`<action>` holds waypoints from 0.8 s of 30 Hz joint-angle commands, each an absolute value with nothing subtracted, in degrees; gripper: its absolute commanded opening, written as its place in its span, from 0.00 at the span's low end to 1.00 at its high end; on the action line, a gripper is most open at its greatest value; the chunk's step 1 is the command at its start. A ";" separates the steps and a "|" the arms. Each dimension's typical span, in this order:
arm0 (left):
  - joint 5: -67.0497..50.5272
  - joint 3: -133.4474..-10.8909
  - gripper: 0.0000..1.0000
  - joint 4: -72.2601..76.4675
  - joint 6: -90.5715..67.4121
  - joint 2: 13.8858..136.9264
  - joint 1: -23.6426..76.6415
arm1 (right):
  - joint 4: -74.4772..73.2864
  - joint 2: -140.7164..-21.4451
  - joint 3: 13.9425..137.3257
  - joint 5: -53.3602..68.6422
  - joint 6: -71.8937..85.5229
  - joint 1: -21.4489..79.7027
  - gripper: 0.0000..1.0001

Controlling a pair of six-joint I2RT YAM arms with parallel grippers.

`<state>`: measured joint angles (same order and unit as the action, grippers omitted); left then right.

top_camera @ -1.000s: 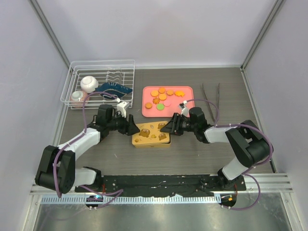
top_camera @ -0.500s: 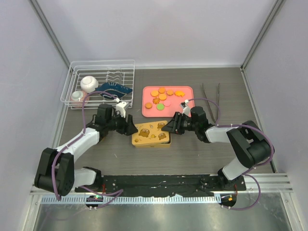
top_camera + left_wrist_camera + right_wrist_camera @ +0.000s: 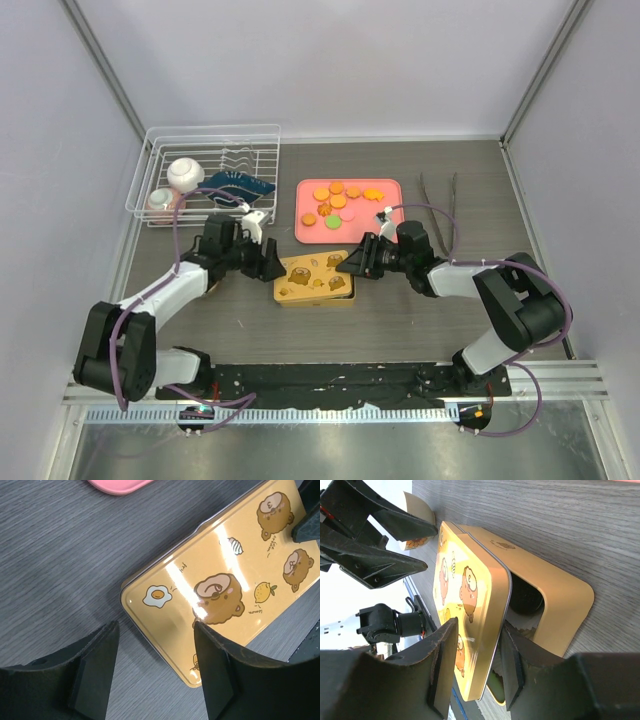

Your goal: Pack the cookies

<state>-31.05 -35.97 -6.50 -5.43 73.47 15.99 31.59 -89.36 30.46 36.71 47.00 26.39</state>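
The cookies (image 3: 338,200), mostly orange with a green and a pale pink one, lie on a pink tray (image 3: 385,232). The gold tin (image 3: 313,280) with bear pictures sits in front of the tray. My right gripper (image 3: 354,265) is at the tin's right end, shut on the lid's (image 3: 465,590) raised edge, one finger above and one under it (image 3: 480,625). Under the lid a dark disc (image 3: 525,599) lies in the tin's base. My left gripper (image 3: 272,263) is open over the tin's left corner (image 3: 155,630), touching nothing.
A white wire rack (image 3: 262,135) at the back left holds two small bowls and a blue item. Dark tongs (image 3: 438,205) lie right of the tray. A white paper cup (image 3: 417,512) with something orange in it stands past the tin's left end.
My right gripper has shifted slightly right and back at the tin's right end. My left gripper has moved only slightly. The tin stays in place.
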 commanded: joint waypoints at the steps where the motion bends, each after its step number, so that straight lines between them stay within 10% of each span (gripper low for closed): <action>1: -30.15 -38.93 0.66 -7.64 -4.22 74.62 15.64 | 33.84 -86.84 30.59 36.91 45.79 26.19 0.43; 24: -36.39 -45.96 0.74 -14.24 -2.02 81.91 17.31 | 32.52 -86.92 30.94 37.00 44.82 25.66 0.44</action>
